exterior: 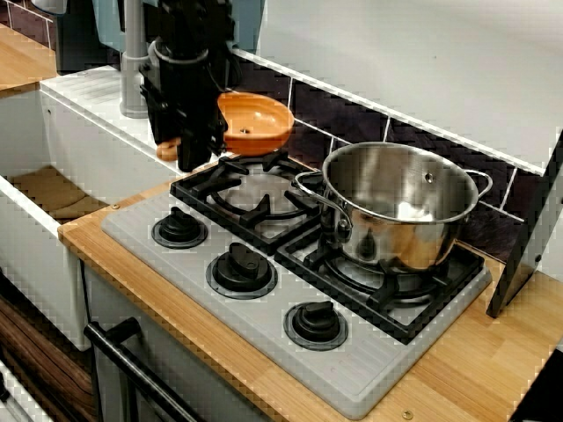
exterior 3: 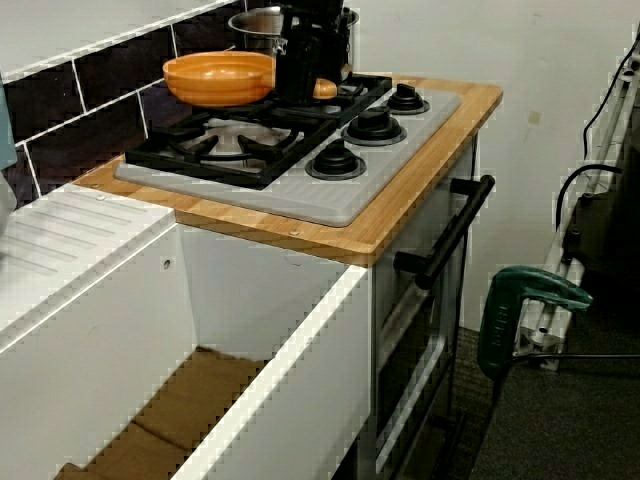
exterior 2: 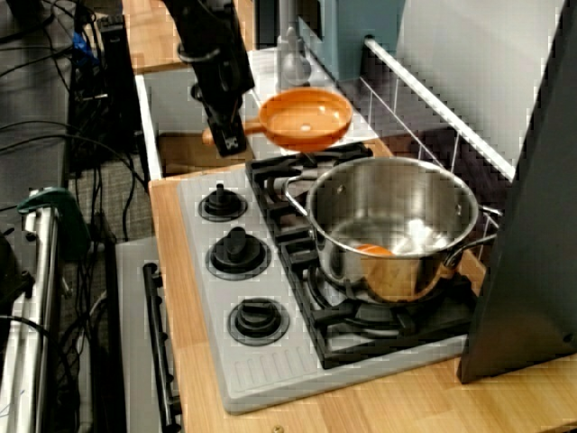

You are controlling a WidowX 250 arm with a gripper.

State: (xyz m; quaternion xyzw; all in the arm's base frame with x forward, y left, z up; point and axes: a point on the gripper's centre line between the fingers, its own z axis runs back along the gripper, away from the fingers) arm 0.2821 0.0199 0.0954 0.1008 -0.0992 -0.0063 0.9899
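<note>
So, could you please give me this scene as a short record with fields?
end effector: shut on the handle of the orange pan
pan position: over the stove, by the burner nearer the sink, apparently off the grate
steel pot: upright on the other burner
knobs: three, along the front
</note>
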